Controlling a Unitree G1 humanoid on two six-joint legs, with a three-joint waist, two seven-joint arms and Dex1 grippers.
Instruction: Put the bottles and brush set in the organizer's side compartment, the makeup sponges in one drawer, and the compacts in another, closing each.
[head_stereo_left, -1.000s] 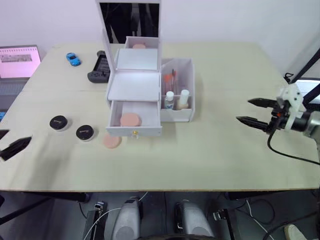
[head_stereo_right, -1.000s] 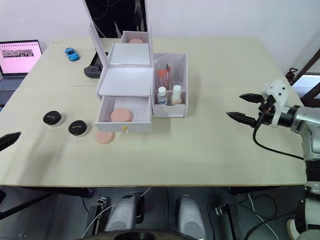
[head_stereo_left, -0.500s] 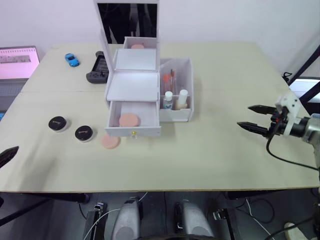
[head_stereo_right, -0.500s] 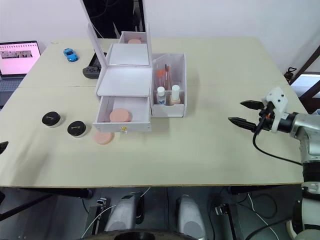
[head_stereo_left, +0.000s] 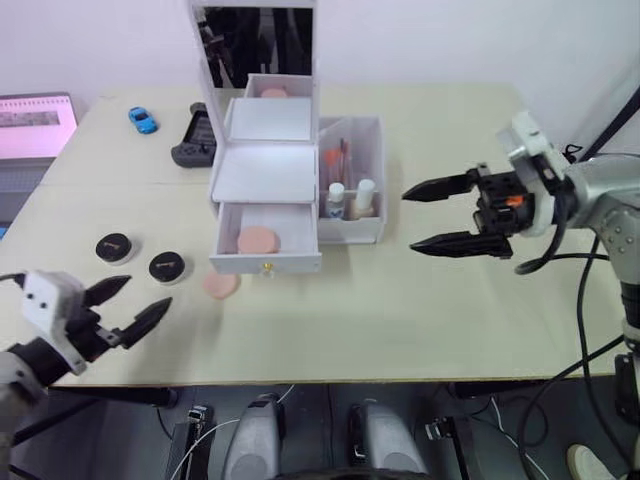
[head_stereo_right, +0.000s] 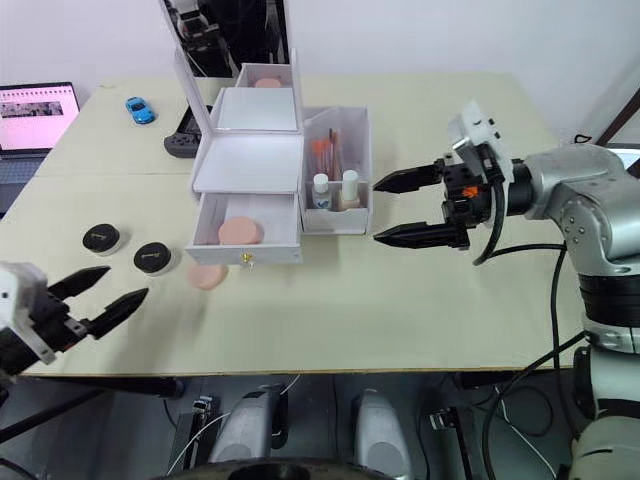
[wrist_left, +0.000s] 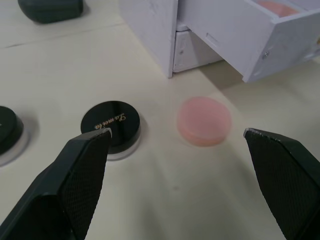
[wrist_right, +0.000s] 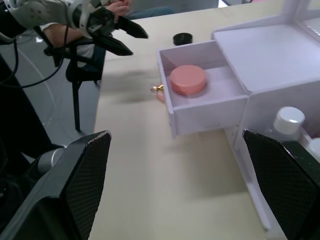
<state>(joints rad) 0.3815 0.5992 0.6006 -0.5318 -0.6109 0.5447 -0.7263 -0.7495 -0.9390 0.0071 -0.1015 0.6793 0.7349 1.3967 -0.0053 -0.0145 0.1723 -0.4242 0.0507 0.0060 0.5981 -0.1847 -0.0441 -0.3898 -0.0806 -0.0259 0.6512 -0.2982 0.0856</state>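
Overhead, the white organizer (head_stereo_left: 275, 190) has a drawer (head_stereo_left: 266, 240) pulled out with one pink makeup sponge (head_stereo_left: 258, 239) inside; another sponge (head_stereo_left: 221, 285) lies just beside the drawer front. Two black compacts (head_stereo_left: 167, 266) sit near it. Both the left gripper (head_stereo_left: 128, 304) and right gripper (head_stereo_left: 432, 214) are spread wide, empty. From the right wrist, bottles (wrist_right: 289, 120) stand in the organizer's side compartment.

We see a pale table (head_stereo_left: 400, 320) with a white organizer (head_stereo_left: 290, 180) standing near its middle. Just in front of the organizer's open drawer a pink makeup sponge (head_stereo_left: 220, 285) lies on the tabletop, and two black compacts (head_stereo_left: 167, 266) sit left of it. Behind the organizer's left side lie a dark game controller (head_stereo_left: 192, 140) and a blue toy car (head_stereo_left: 142, 119), with a laptop (head_stereo_left: 35, 125) at the table's edge beyond them.
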